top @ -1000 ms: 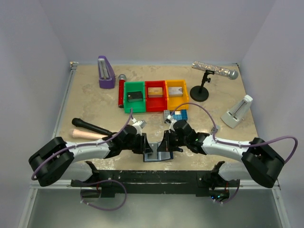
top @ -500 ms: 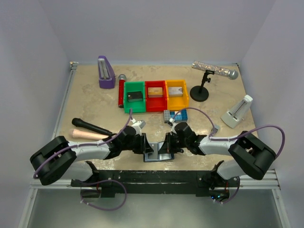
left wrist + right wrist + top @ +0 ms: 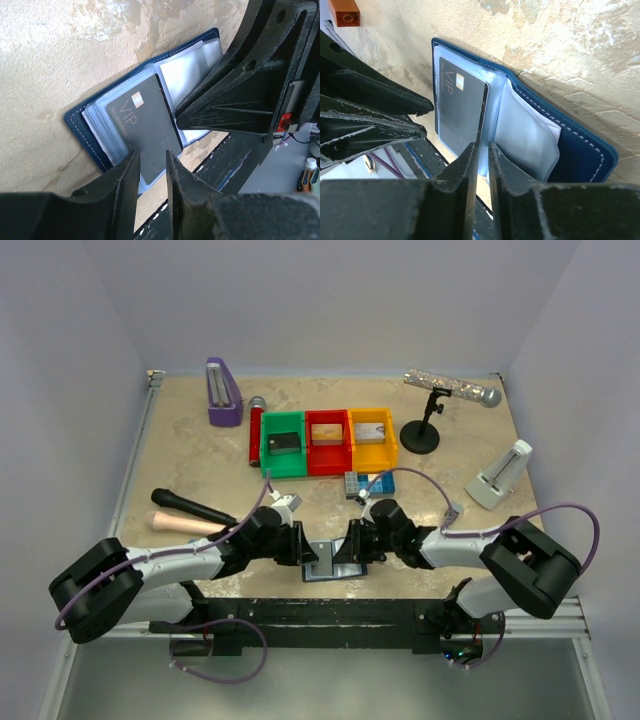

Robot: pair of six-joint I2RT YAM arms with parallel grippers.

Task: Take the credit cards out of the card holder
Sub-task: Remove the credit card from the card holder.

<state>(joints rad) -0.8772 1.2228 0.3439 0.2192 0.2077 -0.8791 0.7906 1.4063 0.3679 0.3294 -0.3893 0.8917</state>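
Note:
The navy card holder (image 3: 330,566) lies open near the table's front edge, between my two grippers. A black credit card (image 3: 145,125) marked VIP sits in a clear sleeve on its pale inner pages (image 3: 530,135). My left gripper (image 3: 303,548) is low over the card's near end, open with a narrow gap; the card (image 3: 460,110) shows through that gap (image 3: 152,162). My right gripper (image 3: 350,545) comes in from the other side. Its fingers stand slightly apart (image 3: 482,150), in line with the card's edge and the fold of the holder (image 3: 580,155). No other credit cards show in the holder.
Green (image 3: 283,445), red (image 3: 327,443) and orange (image 3: 371,438) bins stand behind, each with a flat card-like piece inside. A blue brick plate (image 3: 372,483), black microphone (image 3: 190,507), wooden handle (image 3: 180,523), purple metronome (image 3: 222,390), mic stand (image 3: 432,418) and white metronome (image 3: 500,478) surround the area.
My right gripper's fingers have parted a little from fully shut, and its elbow has swung in. The left gripper holds its gap and has shifted only slightly. The holder stays put.

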